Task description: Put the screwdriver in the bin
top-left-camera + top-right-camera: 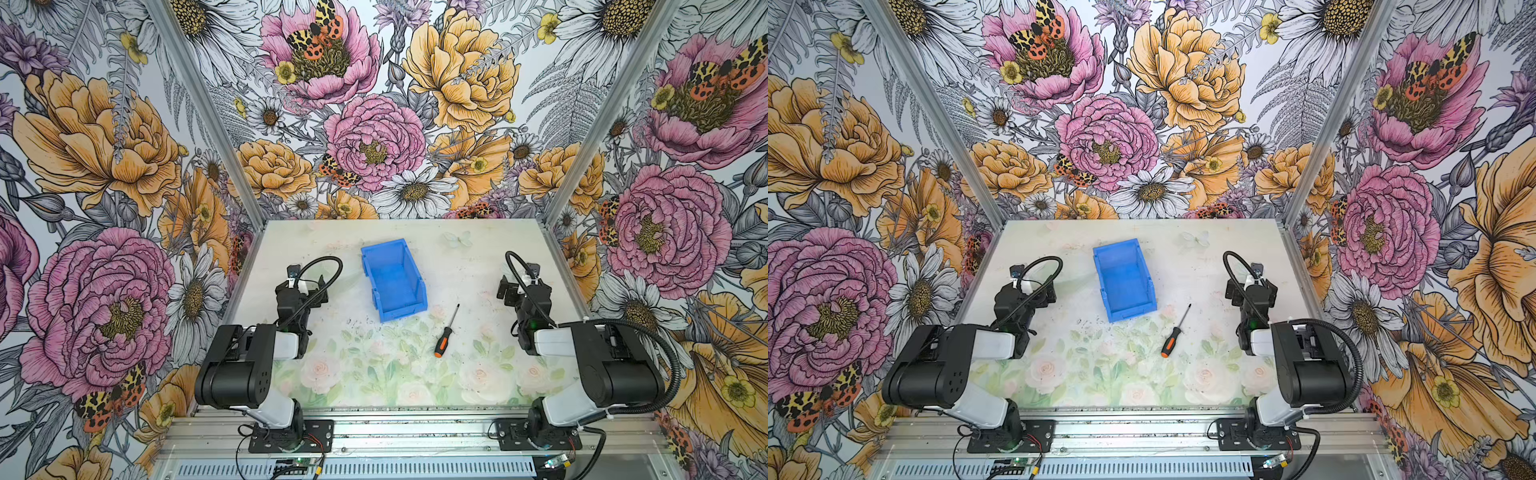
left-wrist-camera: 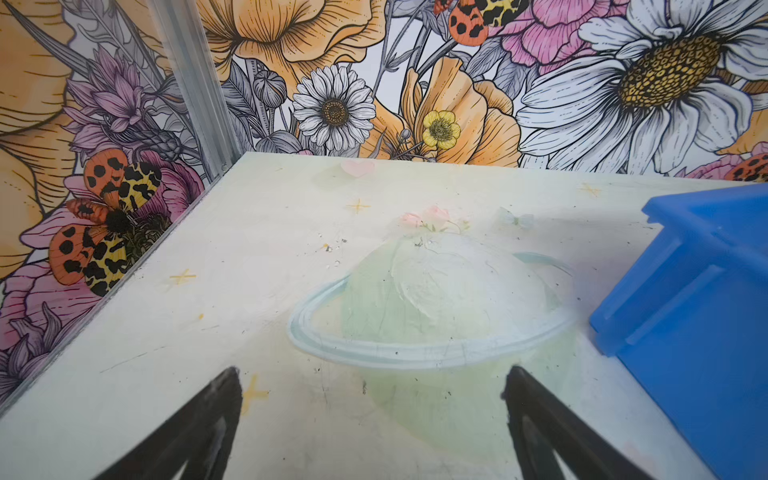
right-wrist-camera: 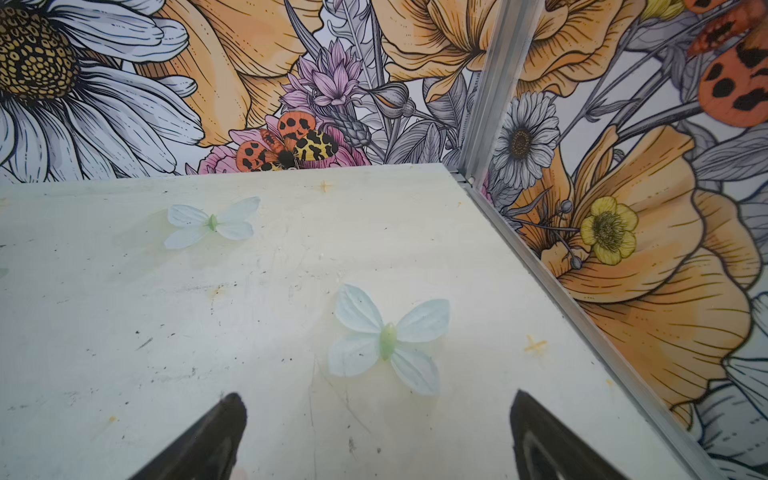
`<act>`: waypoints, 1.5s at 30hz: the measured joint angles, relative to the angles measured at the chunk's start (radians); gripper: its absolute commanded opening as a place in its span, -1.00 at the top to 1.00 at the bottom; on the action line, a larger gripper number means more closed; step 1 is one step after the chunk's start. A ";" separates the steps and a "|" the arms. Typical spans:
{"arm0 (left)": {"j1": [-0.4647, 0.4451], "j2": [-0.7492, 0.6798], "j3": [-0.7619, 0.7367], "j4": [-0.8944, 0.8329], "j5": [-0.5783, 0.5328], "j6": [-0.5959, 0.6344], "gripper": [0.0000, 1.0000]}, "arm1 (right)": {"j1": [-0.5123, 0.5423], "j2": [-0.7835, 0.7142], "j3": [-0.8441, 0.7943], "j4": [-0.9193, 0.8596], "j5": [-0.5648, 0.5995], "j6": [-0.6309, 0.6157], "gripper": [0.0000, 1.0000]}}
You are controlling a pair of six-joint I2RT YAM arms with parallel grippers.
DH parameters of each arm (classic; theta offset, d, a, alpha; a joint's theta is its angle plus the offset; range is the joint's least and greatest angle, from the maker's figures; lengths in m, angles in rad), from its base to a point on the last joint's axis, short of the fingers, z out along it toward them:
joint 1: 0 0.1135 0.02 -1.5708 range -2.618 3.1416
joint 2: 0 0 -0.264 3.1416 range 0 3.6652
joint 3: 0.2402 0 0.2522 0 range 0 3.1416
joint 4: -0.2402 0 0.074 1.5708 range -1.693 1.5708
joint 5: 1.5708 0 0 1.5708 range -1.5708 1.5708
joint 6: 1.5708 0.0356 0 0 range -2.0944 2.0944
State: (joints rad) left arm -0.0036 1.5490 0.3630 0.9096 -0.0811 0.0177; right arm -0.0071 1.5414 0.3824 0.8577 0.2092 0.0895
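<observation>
Not started yet, I'd say. The left gripper (image 2: 372, 374) hangs spread wide and empty left of the bin (image 1: 402, 312), and the right gripper (image 3: 378, 397) is the same, well off the bin's right. The screwdriver (image 1: 442, 343) lies on the bench (image 1: 469, 266) just beside the bin's front corner. The bin's empty, so the whole pick-and-drop is left.

I work over a pale, scuffed rectangular tabletop (image 1: 478, 270) printed with faint roses, butterflies and a ringed planet. 2 things rest on it. A bright blue open-top plastic bin (image 1: 395, 286) sits near the middle with its low front lip towards my base, and a small screwdriver with an orange-and-black handle (image 1: 444, 336) lies flat just off the bin's near right corner, not touching it, shaft pointing away from me.
</observation>
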 measured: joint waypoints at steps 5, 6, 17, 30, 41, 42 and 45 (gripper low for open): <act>0.000 0.000 0.000 0.000 0.000 0.000 -0.97 | 0.000 0.000 0.000 0.000 0.000 0.000 -0.99; 0.000 0.000 0.000 0.000 0.000 0.000 -0.97 | 0.000 0.000 0.000 0.000 0.000 0.000 -0.99; 0.000 0.000 0.000 0.000 0.000 0.000 -0.97 | 0.000 0.000 0.000 0.000 0.000 0.000 -0.99; 0.000 0.000 0.000 0.000 0.000 0.000 -0.97 | 0.000 0.000 0.000 0.000 0.000 0.000 -0.99; 0.021 -0.007 0.034 -0.059 0.014 -0.010 -0.97 | 0.000 0.000 0.000 0.000 0.000 0.000 -0.99; 0.021 -0.015 0.047 -0.084 0.014 -0.011 -0.97 | 0.000 0.000 0.000 0.000 0.000 0.000 -0.99; 0.021 -0.053 0.092 -0.167 0.014 -0.012 -0.97 | 0.000 0.000 0.000 0.000 0.000 0.000 -0.99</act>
State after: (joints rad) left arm 0.0174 1.4963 0.4553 0.7425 -0.0673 0.0059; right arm -0.0071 1.5414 0.3824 0.8577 0.2092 0.0895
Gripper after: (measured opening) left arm 0.986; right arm 0.995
